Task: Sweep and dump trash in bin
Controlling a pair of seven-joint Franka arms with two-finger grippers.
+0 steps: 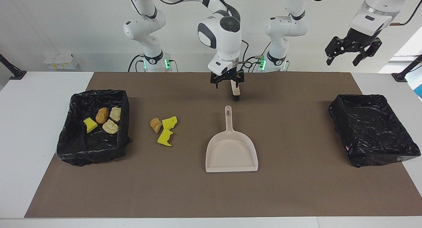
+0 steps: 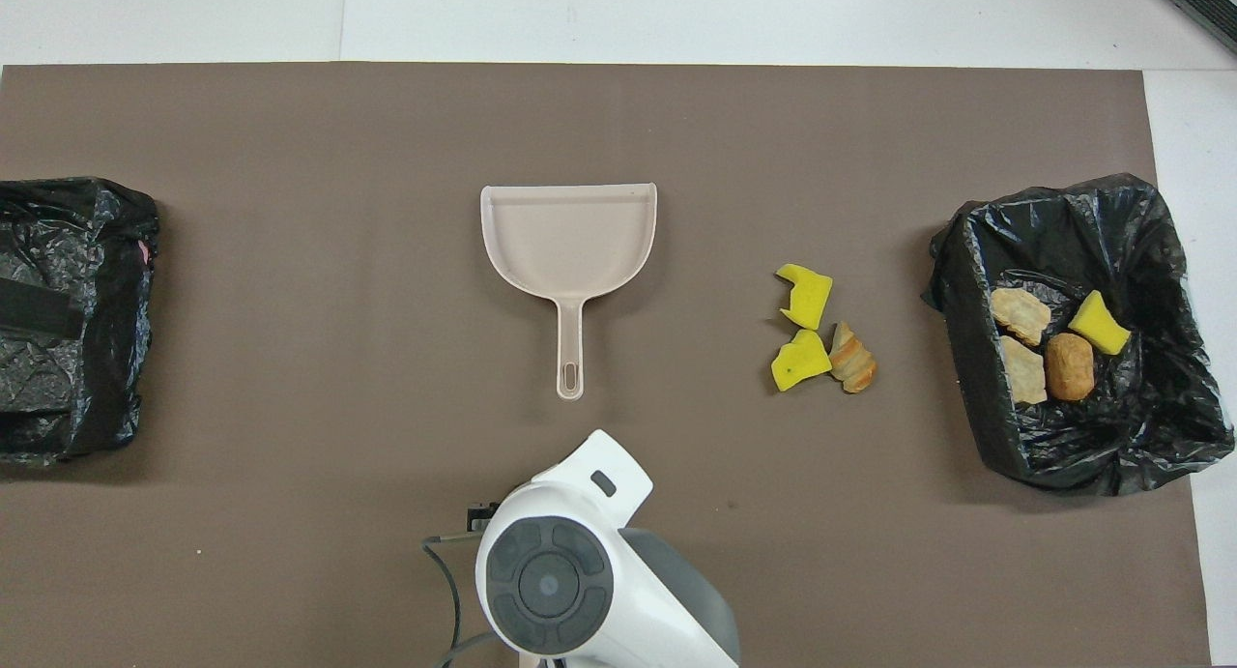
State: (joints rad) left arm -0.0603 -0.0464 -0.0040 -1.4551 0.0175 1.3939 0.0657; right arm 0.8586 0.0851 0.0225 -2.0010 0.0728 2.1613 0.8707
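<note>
Lying flat mid-counter (image 1: 296, 195), smooth beige dustpan (image 1: 231, 152); jagged yellow sponge and flaky roll trash (image 1: 164, 129) beside crinkled black bin (image 1: 71, 145). Right hand (image 1: 227, 82) open; left hand (image 1: 353, 54) open, seen only facing.

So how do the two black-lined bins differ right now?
The bin at the right arm's end holds scraps: three golden-brown rolls and a yellow sponge piece. The bin at the left arm's end shows only its liner. More scraps lie on the mat beside the first bin; none lie by the second. Both are rectangular with crinkled black liners.
</note>
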